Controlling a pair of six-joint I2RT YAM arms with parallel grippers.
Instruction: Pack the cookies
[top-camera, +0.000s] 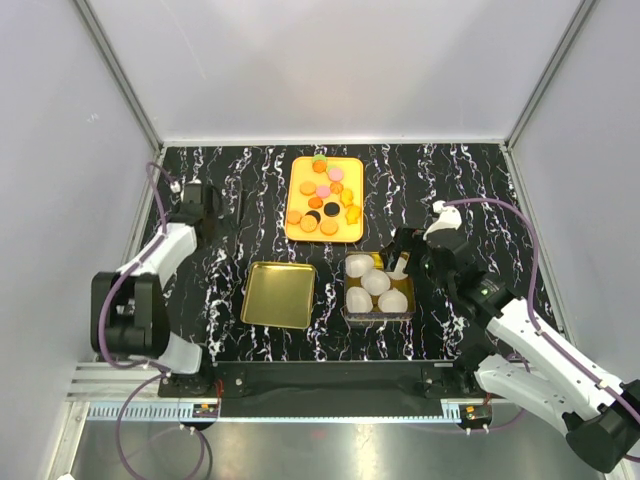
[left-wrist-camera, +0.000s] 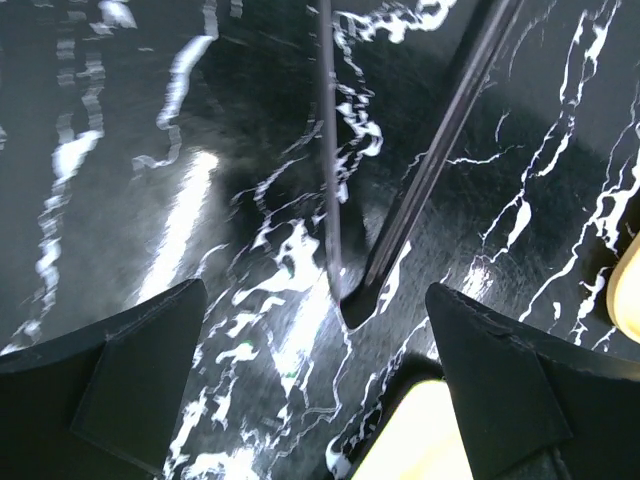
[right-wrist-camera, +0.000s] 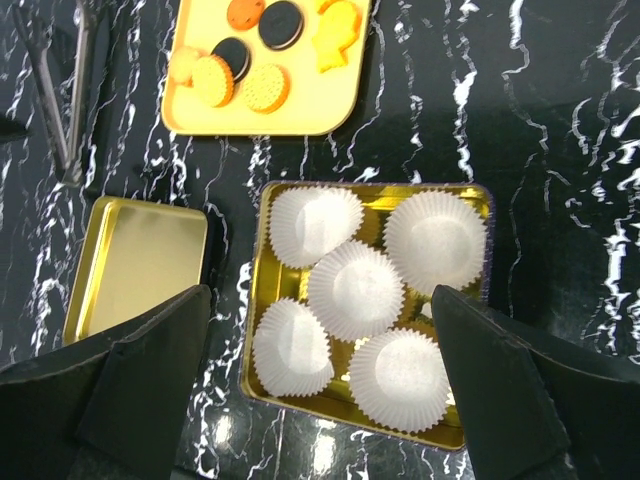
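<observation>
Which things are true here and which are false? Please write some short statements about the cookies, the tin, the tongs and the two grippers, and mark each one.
1. The cookies lie on the yellow tray. True.
2. The gold tin holds five white paper cups. True.
3. One paper cup already has a cookie in it. False: all five cups are empty.
4. The right gripper holds a cookie. False: it is open and holds nothing, above the tin.
5. The black tongs lie on the table, in no gripper. True.
6. The left gripper is shut. False: it is open.
</observation>
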